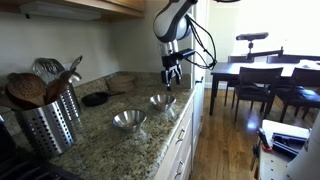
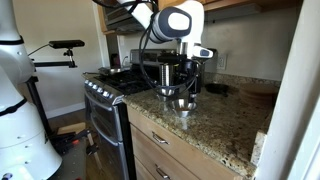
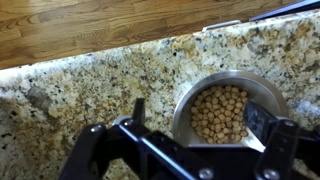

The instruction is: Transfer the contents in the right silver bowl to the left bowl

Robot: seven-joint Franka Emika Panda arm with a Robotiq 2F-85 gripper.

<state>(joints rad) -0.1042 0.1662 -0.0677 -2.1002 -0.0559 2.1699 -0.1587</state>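
Two silver bowls stand on the granite counter. In an exterior view one bowl is under my gripper and the other bowl stands nearer the camera. In the wrist view the bowl below me holds small round tan pieces like chickpeas. My gripper is open and empty. It hangs just above this bowl, with one finger outside the rim and the other over the far rim. The other exterior view shows the gripper above the bowls.
A metal utensil holder with spoons stands at the counter's near end. A dark dish and a stack of plates sit by the wall. The counter edge drops to a wood floor. A stove adjoins the counter.
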